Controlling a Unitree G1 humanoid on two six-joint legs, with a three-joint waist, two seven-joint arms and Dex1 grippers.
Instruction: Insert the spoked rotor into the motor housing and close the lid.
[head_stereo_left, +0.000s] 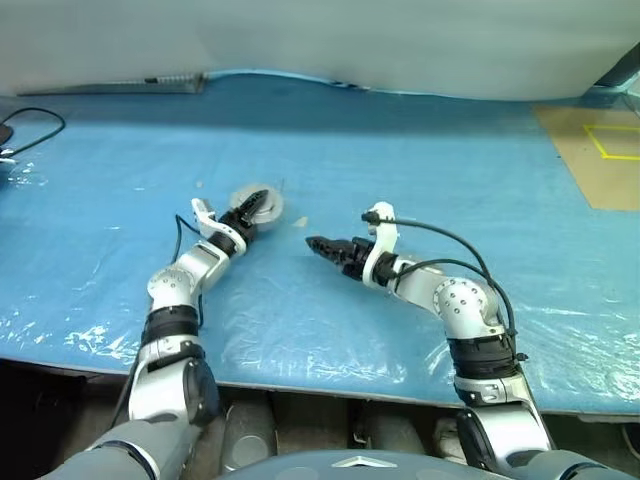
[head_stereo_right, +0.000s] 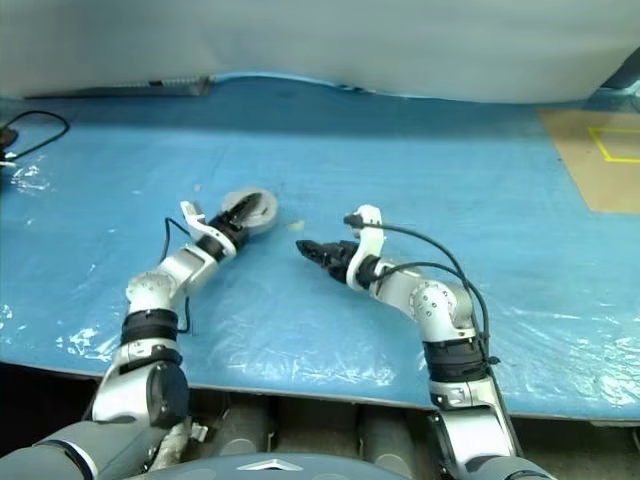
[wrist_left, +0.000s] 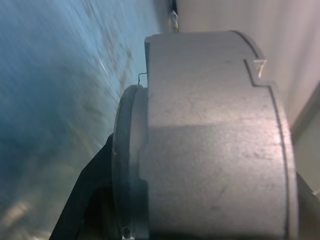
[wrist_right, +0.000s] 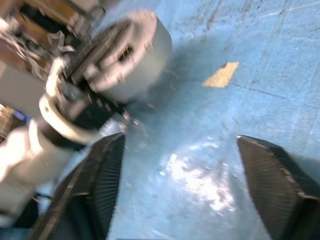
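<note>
My left gripper (head_stereo_left: 252, 208) is shut across a squat grey metal cylinder, the motor housing (head_stereo_left: 270, 204), which is held above the blue table left of centre. The left wrist view has the housing's smooth grey wall (wrist_left: 210, 140) right up close, with a thinner grey ring at one end; whether that ring is the lid I cannot tell. The spoked rotor is out of view. My right gripper (head_stereo_left: 318, 244) hovers to the housing's right, pointing toward it, open and empty. Its wrist view has both ribbed fingers (wrist_right: 100, 170) spread wide, with the held housing (wrist_right: 145, 50) beyond.
A blue plastic sheet (head_stereo_left: 420, 150) covers the table. A small yellowish scrap (head_stereo_left: 298, 226) lies between the two grippers. A black cable (head_stereo_left: 35, 125) curls at the far left. A tan board with yellow tape (head_stereo_left: 600, 150) lies at the far right.
</note>
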